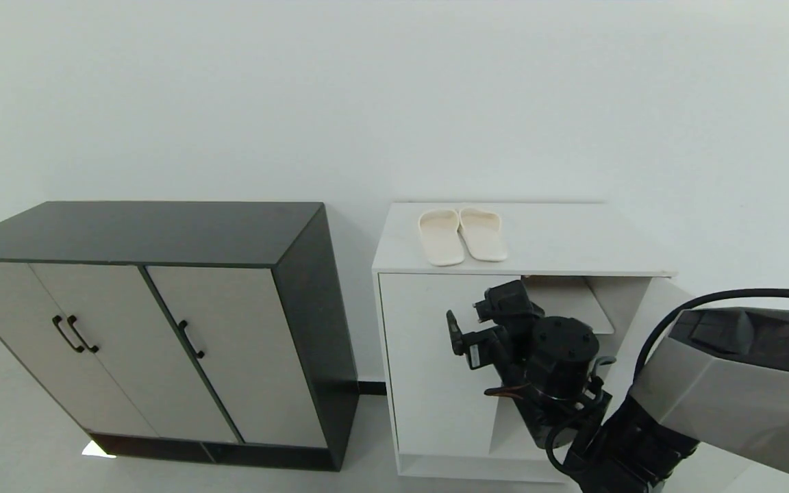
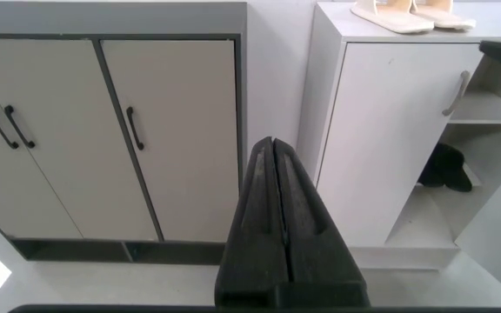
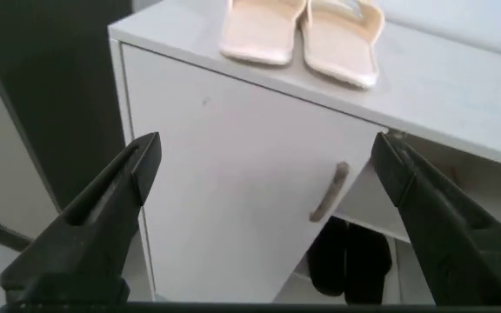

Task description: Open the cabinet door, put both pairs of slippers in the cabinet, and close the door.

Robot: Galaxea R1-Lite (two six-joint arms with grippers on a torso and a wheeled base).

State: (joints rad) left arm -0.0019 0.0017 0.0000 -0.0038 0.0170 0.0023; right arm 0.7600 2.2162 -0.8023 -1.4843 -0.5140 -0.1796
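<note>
The white cabinet (image 1: pixel 435 356) stands just ahead of the right hand (image 3: pixel 266 149), one side open, likely for loading. That hand is spread and empty. The left hand (image 2: pixel 274 152) is pressed together. Cream slippers (image 1: pixel 461 235) wait above the right hand on the cabinet top. The lower wrist views look into the open side and find a dark pair (image 3: pixel 348 261) inside.

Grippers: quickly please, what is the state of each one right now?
Left gripper: closed, holding nothing.
Right gripper: open, holding nothing, facing the white cabinet door.
</note>
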